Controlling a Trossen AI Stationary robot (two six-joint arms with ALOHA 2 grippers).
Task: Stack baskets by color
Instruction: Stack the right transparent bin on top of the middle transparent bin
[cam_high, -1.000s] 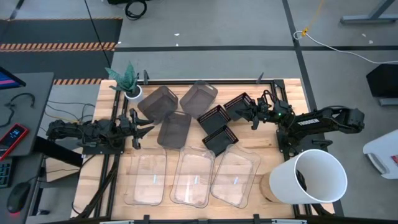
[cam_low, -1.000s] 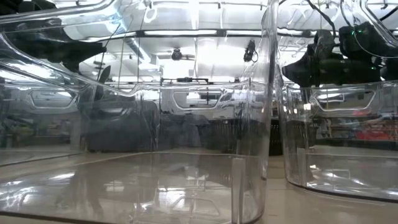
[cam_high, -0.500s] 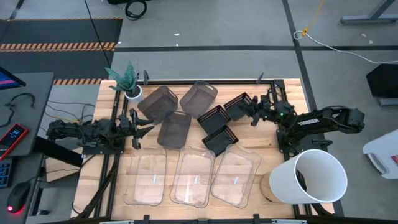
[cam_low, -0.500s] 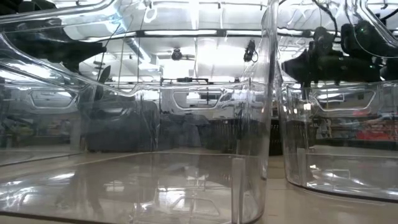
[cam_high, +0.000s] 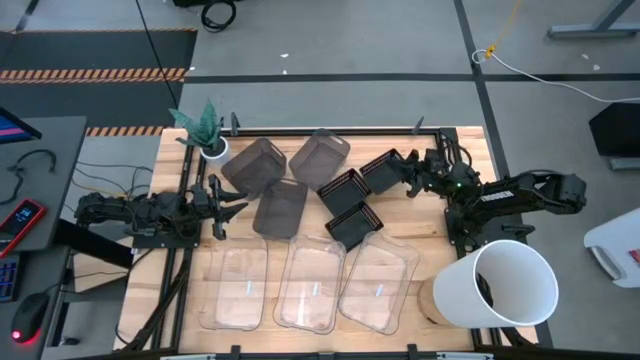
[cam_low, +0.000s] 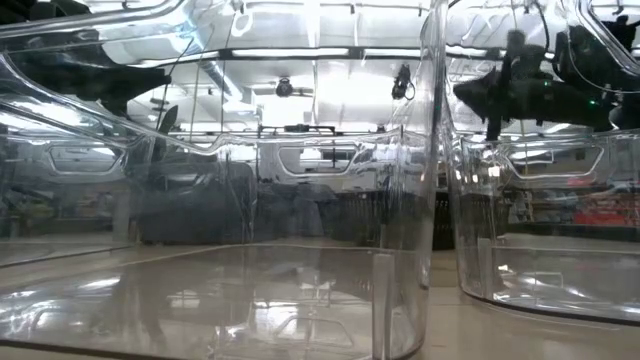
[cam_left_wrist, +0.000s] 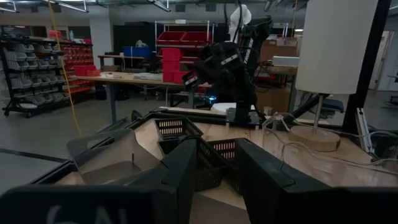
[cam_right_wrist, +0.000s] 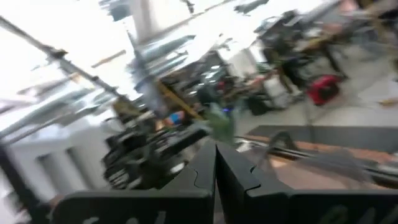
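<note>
Wooden table (cam_high: 180, 290), nine baskets unstacked. Right gripper (cam_high: 408, 178) fingers closed, empty, raised above and beside rear black basket (cam_high: 383, 168). Left gripper (cam_high: 222, 208) fingers partly apart, empty, grey basket (cam_high: 280, 208) beyond them. Slatted plastic: likely light, stiff; pinch rim.
</note>
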